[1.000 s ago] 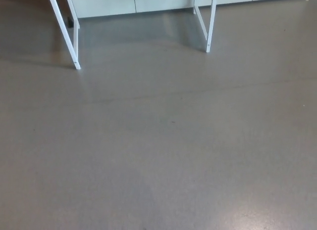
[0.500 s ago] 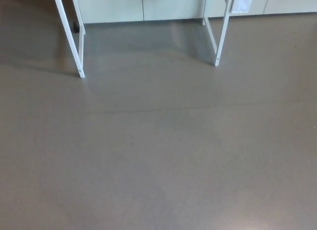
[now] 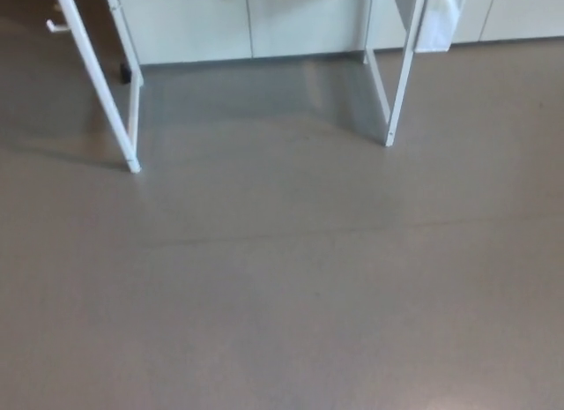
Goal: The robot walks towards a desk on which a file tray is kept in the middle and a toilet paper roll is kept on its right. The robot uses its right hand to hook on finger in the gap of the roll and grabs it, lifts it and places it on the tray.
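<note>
Approach step, by my judgement. Grey floor (image 3: 282,278), white desk legs (image 3: 398,75), pale cabinets (image 3: 194,22) showed. Neither hand visible; finger state unknowable. Roll and tray out of frame. Advice: walk straight, stop square between legs.

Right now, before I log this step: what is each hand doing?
Left hand: not in view.
Right hand: not in view.
The floor and white desk legs show.
</note>
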{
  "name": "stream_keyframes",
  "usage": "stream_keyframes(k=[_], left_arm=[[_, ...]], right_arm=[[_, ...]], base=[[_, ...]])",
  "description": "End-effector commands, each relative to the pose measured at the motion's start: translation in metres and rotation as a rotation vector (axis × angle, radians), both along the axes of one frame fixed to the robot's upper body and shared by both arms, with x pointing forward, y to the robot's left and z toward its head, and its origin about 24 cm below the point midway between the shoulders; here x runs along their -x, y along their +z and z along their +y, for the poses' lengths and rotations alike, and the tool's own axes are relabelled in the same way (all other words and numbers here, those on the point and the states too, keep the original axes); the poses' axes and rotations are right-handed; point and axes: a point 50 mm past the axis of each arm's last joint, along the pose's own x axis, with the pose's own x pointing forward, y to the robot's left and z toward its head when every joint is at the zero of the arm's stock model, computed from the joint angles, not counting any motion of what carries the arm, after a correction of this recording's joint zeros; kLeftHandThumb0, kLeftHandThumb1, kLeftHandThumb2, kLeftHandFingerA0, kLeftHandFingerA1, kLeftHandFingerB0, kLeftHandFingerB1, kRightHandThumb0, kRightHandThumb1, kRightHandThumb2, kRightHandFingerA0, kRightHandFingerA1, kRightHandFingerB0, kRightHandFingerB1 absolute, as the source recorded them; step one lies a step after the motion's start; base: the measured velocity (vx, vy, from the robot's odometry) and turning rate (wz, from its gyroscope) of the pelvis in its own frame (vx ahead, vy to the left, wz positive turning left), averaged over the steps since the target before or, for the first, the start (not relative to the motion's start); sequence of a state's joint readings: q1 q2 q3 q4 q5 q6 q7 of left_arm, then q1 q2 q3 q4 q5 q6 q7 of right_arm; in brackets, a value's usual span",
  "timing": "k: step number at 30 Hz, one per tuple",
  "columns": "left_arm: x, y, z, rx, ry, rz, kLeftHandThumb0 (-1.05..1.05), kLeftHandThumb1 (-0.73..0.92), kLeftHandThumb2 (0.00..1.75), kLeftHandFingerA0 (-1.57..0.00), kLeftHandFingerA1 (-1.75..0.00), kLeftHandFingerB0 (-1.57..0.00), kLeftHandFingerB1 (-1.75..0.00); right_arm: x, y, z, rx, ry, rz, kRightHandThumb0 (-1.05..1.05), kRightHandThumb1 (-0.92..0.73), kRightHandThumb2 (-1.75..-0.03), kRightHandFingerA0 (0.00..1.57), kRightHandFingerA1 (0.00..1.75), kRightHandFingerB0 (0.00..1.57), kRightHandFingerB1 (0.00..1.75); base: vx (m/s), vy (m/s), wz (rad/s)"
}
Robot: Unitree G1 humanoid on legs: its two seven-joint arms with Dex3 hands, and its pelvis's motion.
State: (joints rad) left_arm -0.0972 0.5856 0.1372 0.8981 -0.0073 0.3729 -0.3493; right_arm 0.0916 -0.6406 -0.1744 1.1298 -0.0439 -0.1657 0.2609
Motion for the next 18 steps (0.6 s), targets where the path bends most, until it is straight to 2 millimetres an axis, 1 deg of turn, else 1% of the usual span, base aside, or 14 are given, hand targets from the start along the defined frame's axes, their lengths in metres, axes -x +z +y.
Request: stream_keyframes(k=[1, 3, 4, 5, 7, 8, 9, 10, 13, 14, 15, 16, 17, 18], left_arm=[[-0.0057, 0.009, 0.0062, -0.025, 0.001, -0.006, -0.54, 0.5, 1.18, -0.07, -0.64, 0.0, -0.59], [-0.0073, 0.0098, 0.0067, -0.036, -0.017, -0.011, -0.55, 0.5, 1.18, -0.06, -0.64, 0.0, -0.59], [-0.0057, 0.0101, 0.007, 0.022, -0.004, -0.045, -1.03, 0.75, 1.22, -0.01, -0.71, -0.15, -0.64], [-0.0044, 0.0104, 0.0073, 0.022, -0.05, -0.058, -0.97, 0.92, 0.81, 0.0, -0.87, 0.0, -0.74], [-0.0053, 0.0108, 0.0082, 0.011, -0.055, -0.064, -0.99, 0.92, 0.85, -0.06, -0.83, -0.04, -0.67], [-0.0054, 0.0106, 0.008, 0.008, -0.065, -0.065, -0.98, 0.92, 0.73, 0.0, -0.77, 0.0, -0.69], [-0.0069, 0.0116, 0.0086, -0.015, -0.076, -0.052, -0.99, 0.71, 1.09, -0.07, -0.67, -0.03, -0.56], [-0.0069, 0.0115, 0.0088, -0.009, -0.083, -0.057, -0.94, 0.7, 1.17, 0.0, -0.63, -0.02, -0.53], [-0.0097, 0.0109, 0.007, -0.047, -0.1, -0.063, -0.96, 0.7, 1.19, 0.0, -0.66, -0.19, -0.61], [-0.0098, 0.0107, 0.0066, -0.049, -0.108, -0.07, -0.97, 0.92, 0.75, -0.03, -0.77, -0.03, -0.66], [-0.0098, 0.0103, 0.0067, -0.046, -0.107, -0.07, -0.97, 0.92, 0.75, -0.03, -0.77, -0.03, -0.66], [-0.0102, 0.0112, 0.0072, -0.042, -0.115, -0.073, -0.99, 0.7, 1.09, -0.08, -0.67, -0.05, -0.56], [-0.0104, 0.0115, 0.0075, -0.042, -0.123, -0.069, -0.95, 0.69, 1.16, 0.0, -0.63, -0.04, -0.53], [-0.0108, 0.0115, 0.0076, -0.043, -0.117, -0.07, -0.99, 0.92, 0.72, 0.0, -0.73, 0.0, -0.66]], right_arm=[[0.0004, -0.0009, 0.0028, -0.022, -0.035, -0.078, -0.76, -0.61, -0.98, 0.16, 0.54, 0.04, 0.26], [-0.0007, -0.0003, 0.0014, 0.014, 0.017, 0.007, -0.88, -0.68, -1.06, 0.19, 0.53, 0.07, 0.13], [-0.0003, 0.0001, 0.0015, -0.022, 0.007, -0.02, -0.85, -0.66, -1.01, 0.12, 0.51, 0.06, 0.17], [-0.0002, -0.0002, 0.0019, -0.009, 0.002, -0.03, -0.84, -0.66, -1.0, 0.15, 0.51, 0.07, 0.19], [0.0002, -0.0006, 0.0012, 0.005, 0.009, 0.003, -0.87, -0.69, -1.03, 0.18, 0.5, 0.09, 0.15], [0.0005, -0.0012, 0.0027, -0.013, 0.002, -0.03, -0.8, -0.66, -1.0, 0.12, 0.5, 0.04, 0.19], [0.0013, -0.0022, 0.004, -0.016, -0.011, -0.041, -0.77, -0.64, -1.01, 0.14, 0.5, 0.03, 0.22], [-0.0003, -0.001, 0.0035, 0.006, 0.017, -0.028, -0.8, -0.68, -1.0, 0.14, 0.5, 0.06, 0.2], [0.0012, -0.0012, 0.0023, 0.003, 0.024, 0.002, -0.81, -0.66, -1.02, 0.15, 0.51, 0.05, 0.19], [0.0015, -0.0013, 0.0025, -0.009, 0.007, -0.014, -0.84, -0.66, -1.02, 0.15, 0.52, 0.08, 0.18], [0.0017, -0.0015, 0.0024, -0.019, -0.012, -0.027, -0.84, -0.66, -1.02, 0.15, 0.52, 0.08, 0.18], [0.0007, -0.0023, 0.0033, -0.012, 0.005, -0.022, -0.77, -0.83, -0.65, 0.19, 0.44, 0.02, 0.25], [0.0006, -0.0028, 0.0039, -0.019, -0.001, -0.032, -0.83, -0.67, -1.02, 0.17, 0.54, 0.07, 0.18], [0.0001, -0.0023, 0.003, -0.014, 0.004, -0.013, -0.82, -0.68, -1.03, 0.18, 0.53, 0.08, 0.17]], base=[[0.41, 0.161, 0.25], [0.39, 0.141, -0.54], [0.38, 0.132, -0.12], [0.37, 0.116, 0.03], [0.35, 0.098, 0.01], [0.34, 0.086, 0.1], [0.34, 0.075, 0.05], [0.29, -0.009, 0.11], [0.33, -0.079, 0.16], [0.33, -0.121, 0.37], [0.37, -0.134, 0.34], [0.28, -0.206, -0.25], [0.26, -0.171, 0.46], [0.26, -0.168, 0.17]])
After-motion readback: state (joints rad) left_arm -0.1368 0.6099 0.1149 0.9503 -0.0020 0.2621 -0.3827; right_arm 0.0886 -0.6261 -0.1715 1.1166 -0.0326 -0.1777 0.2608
